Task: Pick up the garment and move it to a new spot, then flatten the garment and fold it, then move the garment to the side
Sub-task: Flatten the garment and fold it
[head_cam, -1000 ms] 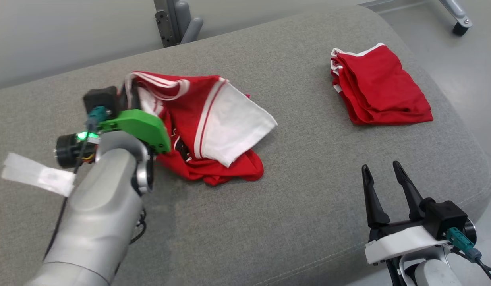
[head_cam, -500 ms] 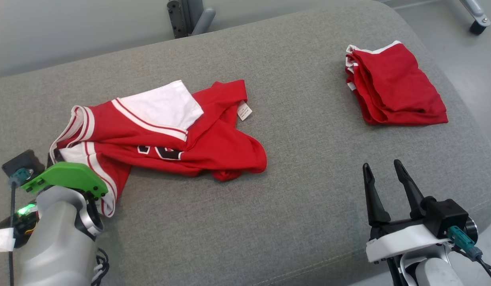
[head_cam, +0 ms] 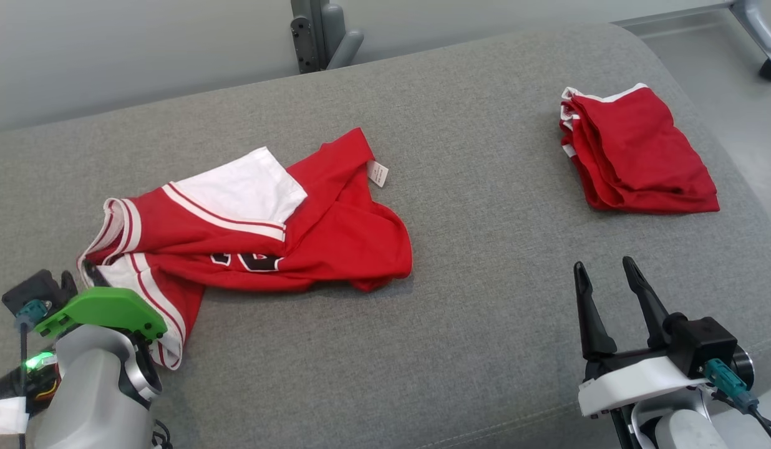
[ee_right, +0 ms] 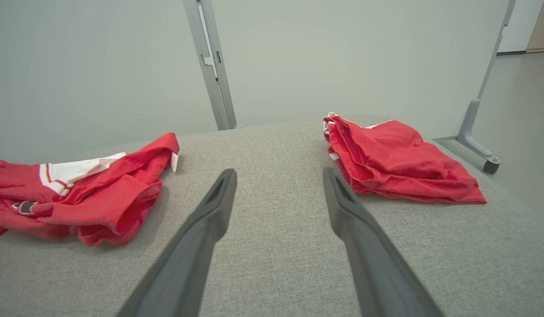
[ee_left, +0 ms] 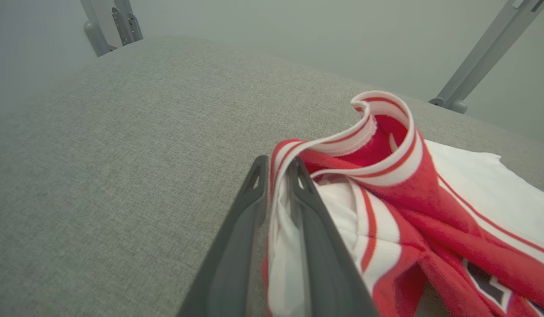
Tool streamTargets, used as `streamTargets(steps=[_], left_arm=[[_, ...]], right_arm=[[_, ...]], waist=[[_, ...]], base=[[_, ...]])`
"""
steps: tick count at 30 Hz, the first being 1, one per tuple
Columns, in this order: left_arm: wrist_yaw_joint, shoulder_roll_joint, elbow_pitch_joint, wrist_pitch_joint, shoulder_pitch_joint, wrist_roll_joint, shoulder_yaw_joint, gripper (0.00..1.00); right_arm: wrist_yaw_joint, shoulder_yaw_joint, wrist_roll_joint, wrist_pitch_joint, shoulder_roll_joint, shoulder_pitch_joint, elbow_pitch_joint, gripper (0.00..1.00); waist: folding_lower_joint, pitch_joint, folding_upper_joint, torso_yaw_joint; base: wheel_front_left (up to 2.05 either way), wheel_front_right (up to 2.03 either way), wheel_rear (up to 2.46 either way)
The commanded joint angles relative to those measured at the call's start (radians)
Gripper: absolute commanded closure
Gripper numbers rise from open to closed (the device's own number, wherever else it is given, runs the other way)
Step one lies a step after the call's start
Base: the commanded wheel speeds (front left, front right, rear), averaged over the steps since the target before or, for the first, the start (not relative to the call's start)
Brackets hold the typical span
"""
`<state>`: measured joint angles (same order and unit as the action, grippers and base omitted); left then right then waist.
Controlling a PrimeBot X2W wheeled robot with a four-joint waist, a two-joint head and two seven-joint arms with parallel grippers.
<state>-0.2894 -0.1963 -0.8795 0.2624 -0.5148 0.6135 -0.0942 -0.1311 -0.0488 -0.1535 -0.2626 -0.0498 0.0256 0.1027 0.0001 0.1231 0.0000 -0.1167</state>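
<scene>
**A:** The garment (head_cam: 335, 243), a red jersey with white panels, is seen lying crumpled across the left half of the grey padded worktop (head_cam: 485, 324).

**B:** And its striped collar band (ee_left: 386, 132) is found right at the left gripper (ee_left: 276, 166), down at the near left corner. A strip of that trim is threaded between the two dark fingers (ee_left: 237, 229).

**A:** Is it being pinched?

**B:** That cannot be told. A narrow gap is shown between the fingers, with cloth in it. Whether the cloth is clamped or let go cannot be judged.

**A:** Over on the near right, the right gripper (head_cam: 602, 265) is held above bare worktop. Its fingers are spread wide and it is empty, well apart from the jersey.

**B:** A folded red cloth (head_cam: 641, 156) is noted at the far right corner, stacked in neat layers with white trim showing at its far edge.

**A:** A white label (head_cam: 378, 173) is turned up at the jersey's far edge. Dark printed numerals (head_cam: 248, 260) are partly buried in a fold, and the white panel (head_cam: 242, 187) is laid uppermost.
</scene>
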Motion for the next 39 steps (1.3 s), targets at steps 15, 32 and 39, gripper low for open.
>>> streamTargets(steps=[15, 32, 39], left_arm=[[0.097, 0.08, 0.224, 0.001, 0.073, -0.267, -0.064, 0.0], [0.195, 0.141, -0.141, -0.108, -0.164, -0.316, -0.274, 0.0], [0.136, 0.124, -0.274, -0.143, -0.232, -0.334, -0.291, 0.0]], right_arm=[[0.001, -0.014, 0.018, -0.003, -0.002, -0.037, 0.009, 0.0], [0.001, -0.049, 0.013, -0.003, -0.002, 0.008, 0.014, 0.0], [0.001, -0.039, 0.005, -0.003, -0.002, 0.018, 0.01, 0.0]], waist=[[-0.0001, -0.065, 0.0, 0.028], [-0.0001, 0.023, 0.0, -0.096], [-0.0001, 0.048, 0.0, -0.12]], base=[[0.0, 0.0, 0.0], [0.0, 0.0, 0.0], [0.0, 0.0, 0.0]])
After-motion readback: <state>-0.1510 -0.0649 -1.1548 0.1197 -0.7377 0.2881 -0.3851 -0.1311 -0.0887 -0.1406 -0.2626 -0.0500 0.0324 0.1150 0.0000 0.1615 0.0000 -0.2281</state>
